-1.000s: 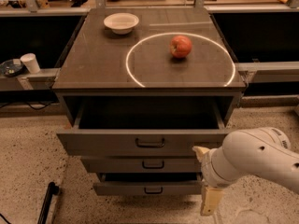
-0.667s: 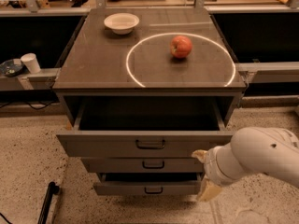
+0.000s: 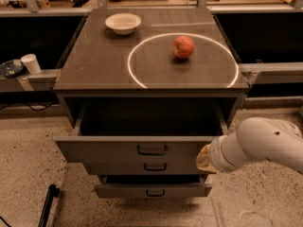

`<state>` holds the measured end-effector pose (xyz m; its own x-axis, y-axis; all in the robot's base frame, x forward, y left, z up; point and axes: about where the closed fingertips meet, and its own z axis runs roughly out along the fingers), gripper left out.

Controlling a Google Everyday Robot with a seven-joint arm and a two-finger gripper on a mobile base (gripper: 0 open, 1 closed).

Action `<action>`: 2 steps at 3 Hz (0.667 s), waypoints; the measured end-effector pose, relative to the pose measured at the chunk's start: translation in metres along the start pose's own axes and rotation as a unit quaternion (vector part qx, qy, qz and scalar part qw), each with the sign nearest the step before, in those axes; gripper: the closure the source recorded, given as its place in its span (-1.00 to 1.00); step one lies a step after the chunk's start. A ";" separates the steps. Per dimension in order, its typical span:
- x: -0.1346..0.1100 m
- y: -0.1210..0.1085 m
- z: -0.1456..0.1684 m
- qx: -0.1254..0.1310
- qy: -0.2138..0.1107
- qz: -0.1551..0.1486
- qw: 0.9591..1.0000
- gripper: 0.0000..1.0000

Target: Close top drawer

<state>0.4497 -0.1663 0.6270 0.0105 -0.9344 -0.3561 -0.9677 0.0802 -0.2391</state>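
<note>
Centrally placed: grey metal cabinet, its dark flat surface [image 3: 99, 65] filling the upper middle of the frame, over a speckled floor [image 3: 28, 145].

Item 1. Top drawer [image 3: 109, 150]: widest of three, pulled well out of the cabinet toward the lower edge of the frame. The deep box interior is dark and open to view. The long grey front panel runs across the middle of the frame, with the black loop handle [image 3: 152, 150] at its centre.

Item 2. Robot arm [image 3: 258, 143]: white, rounded, entering from the right edge at lower right and reaching left toward the cabinet.

Item 3. Middle drawer [image 3: 118, 168]: shorter grey front just below the top one, small black handle.

Item 4. Lowest drawer [image 3: 123, 190]: short grey front, standing slightly out, lower centre.

Item 5. White ring [image 3: 129, 60]: a circle marked on the right half of the surface.

Item 6. Bowl [image 3: 123, 22]: white, upright, upper left of the surface, outside the ring.

Item 7. Apple [image 3: 183, 47]: red, inside the ring, toward its top.

Item 8. End effector [image 3: 203, 159]: tan tip of the arm, at the right end of the top drawer's front panel; contact and open-or-closed state cannot be told.

Item 9. Cup [image 3: 31, 63]: white, on a ledge at the left edge.
</note>
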 end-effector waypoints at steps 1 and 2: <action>0.008 -0.018 0.015 0.005 0.009 0.009 1.000 0.99; 0.010 -0.027 0.024 0.010 0.016 0.010 1.000 -1.00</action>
<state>0.4821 -0.1689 0.6080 -0.0167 -0.9432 -0.3318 -0.9623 0.1052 -0.2507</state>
